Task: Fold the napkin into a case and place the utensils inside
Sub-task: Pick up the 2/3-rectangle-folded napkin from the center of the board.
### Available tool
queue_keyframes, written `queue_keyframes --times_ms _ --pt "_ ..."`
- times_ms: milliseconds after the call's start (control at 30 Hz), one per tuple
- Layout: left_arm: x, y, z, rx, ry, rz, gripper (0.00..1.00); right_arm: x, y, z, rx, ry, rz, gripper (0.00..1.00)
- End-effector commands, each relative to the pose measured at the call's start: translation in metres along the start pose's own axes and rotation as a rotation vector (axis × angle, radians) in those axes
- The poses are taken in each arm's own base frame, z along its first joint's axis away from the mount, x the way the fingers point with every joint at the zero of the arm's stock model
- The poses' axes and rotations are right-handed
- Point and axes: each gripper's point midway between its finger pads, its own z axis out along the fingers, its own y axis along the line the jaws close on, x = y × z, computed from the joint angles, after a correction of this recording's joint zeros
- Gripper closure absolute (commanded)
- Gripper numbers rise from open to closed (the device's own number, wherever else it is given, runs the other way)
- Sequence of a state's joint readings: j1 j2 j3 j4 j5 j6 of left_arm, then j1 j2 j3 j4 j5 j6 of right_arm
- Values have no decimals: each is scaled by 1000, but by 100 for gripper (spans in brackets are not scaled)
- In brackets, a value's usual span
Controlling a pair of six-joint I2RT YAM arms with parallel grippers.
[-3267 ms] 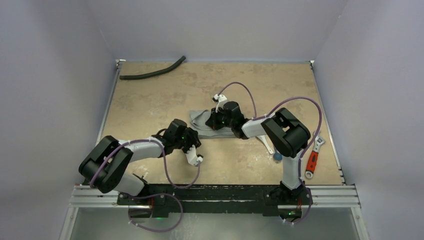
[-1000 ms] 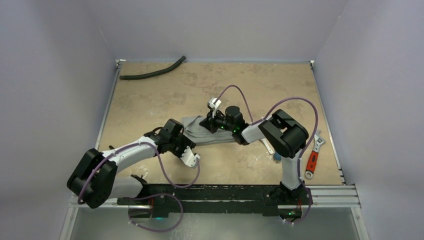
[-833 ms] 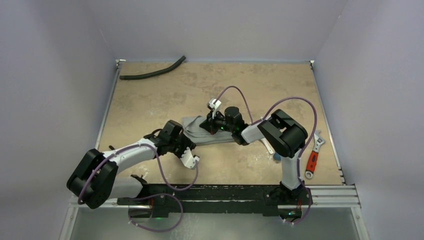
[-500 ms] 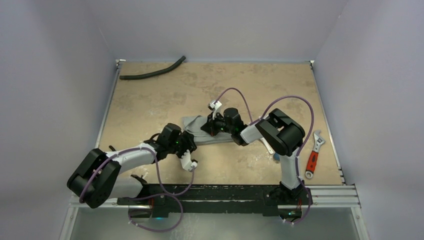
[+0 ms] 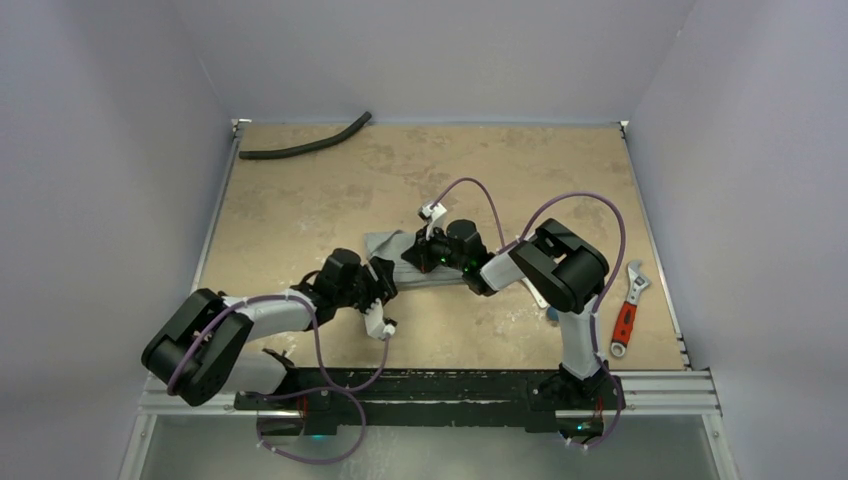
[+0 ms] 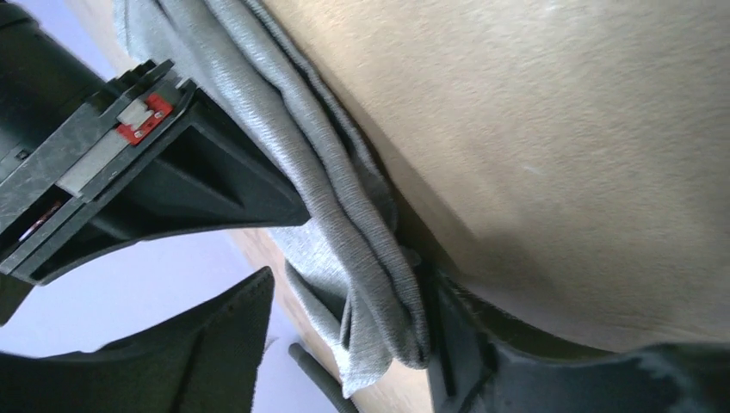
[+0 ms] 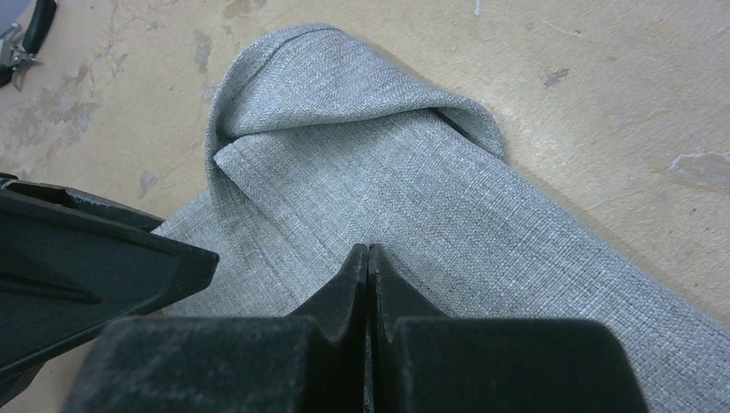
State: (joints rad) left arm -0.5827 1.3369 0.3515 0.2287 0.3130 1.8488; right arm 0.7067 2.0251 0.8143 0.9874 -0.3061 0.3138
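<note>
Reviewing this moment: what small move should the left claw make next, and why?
Probably close the left claw on the layered end of the napkin. It stands open astride that folded edge, while the shut right claw presses its tips on the cloth, apparently pinning it in place.

top: high, from near edge, looking down on whole tabletop (image 5: 300, 190) | left wrist: very close, low, skimming napkin (image 6: 344, 224) edge | right wrist: close, looking down on napkin | shared: napkin
</note>
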Motion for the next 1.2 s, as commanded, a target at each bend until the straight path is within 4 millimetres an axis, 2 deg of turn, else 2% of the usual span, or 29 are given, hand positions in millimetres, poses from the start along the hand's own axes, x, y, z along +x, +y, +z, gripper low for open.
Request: queue_keyframes --times_ms 0,100,167,500,700,733,800,867,967,1100,1133,1167 --pt "-18 -40 5 113 -75 -92 50 31 -16 -7 79 69 38 100" --pt "-15 -33 7 102 -72 -141 76 30 -15 -8 80 65 42 100" --pt "-13 -28 8 99 -70 -188 88 30 -15 -8 79 61 42 100" --pt "6 4 8 28 -15 -398 100 26 -5 -12 26 34 24 100" --pt "-1 9 8 95 -71 -518 100 7 16 -28 -61 -61 -57 100" --pt "-4 7 7 120 -84 -536 100 2 20 -32 -80 -83 -81 96" --pt "-8 6 5 155 -104 -561 100 -8 29 -40 -111 -134 -128 79" --pt "-12 4 2 187 -120 -574 100 -16 35 -46 -134 -177 -168 68" --pt "-18 -3 -1 226 -135 -577 100 -23 39 -52 -146 -212 -200 60" --pt "-24 -18 -6 283 -150 -526 100 -24 40 -51 -149 -212 -208 59" --pt "-24 -22 -7 290 -147 -512 94 -24 39 -49 -144 -210 -205 59" --pt "-24 -24 -7 291 -143 -500 77 -24 38 -46 -138 -200 -201 60"
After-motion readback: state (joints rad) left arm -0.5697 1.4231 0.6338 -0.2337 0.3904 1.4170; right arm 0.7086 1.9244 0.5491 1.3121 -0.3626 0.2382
